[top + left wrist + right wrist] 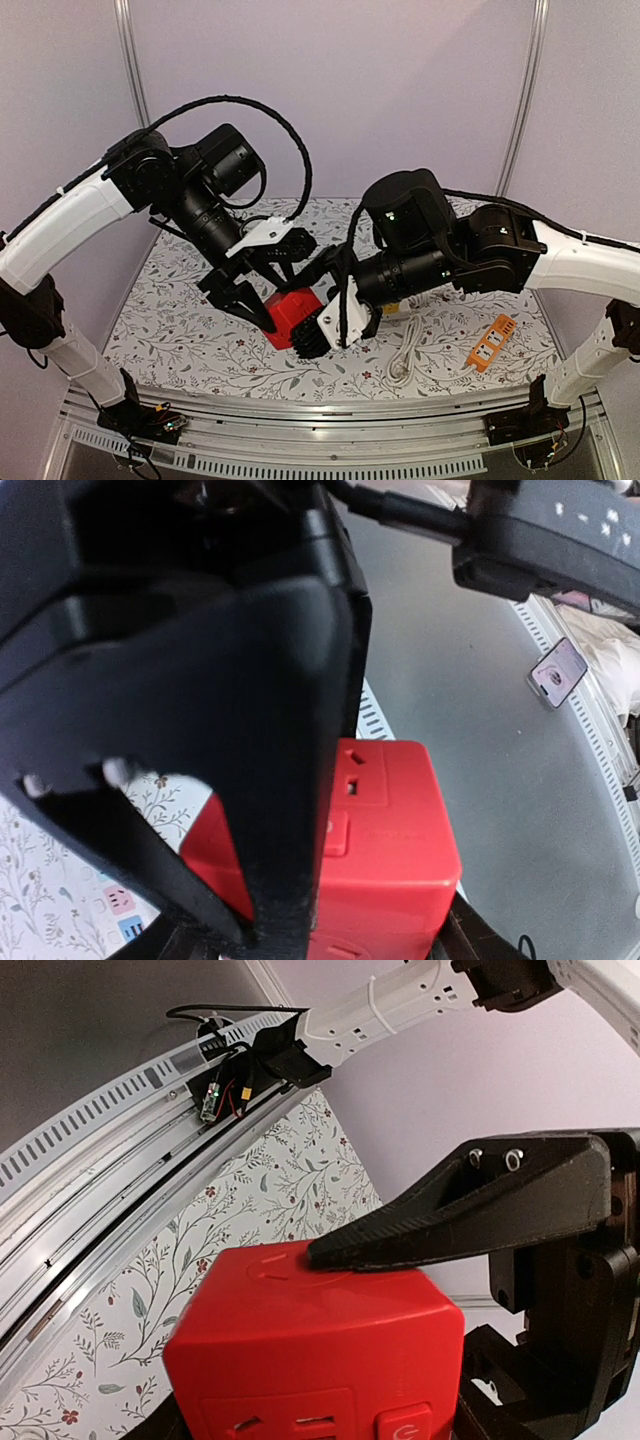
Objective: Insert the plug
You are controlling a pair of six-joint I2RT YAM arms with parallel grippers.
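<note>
Two pincers grasp the red socket block (290, 312) near the middle of the counter (170, 320), left pincer (248, 312) on its sides, right pincer (318, 336) on top and underside; the step is passing the socket from the left pincer to the right, and next the left pincer must probably release to leave the socket in the right one.

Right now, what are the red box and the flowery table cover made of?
Red box: looks like hard plastic, smooth and slightly shiny, with crisp moulded edges and slots. Table cover: probably printed cloth or vinyl. It lies flat with a matt flower pattern, but it's too far away to tell which.
</note>
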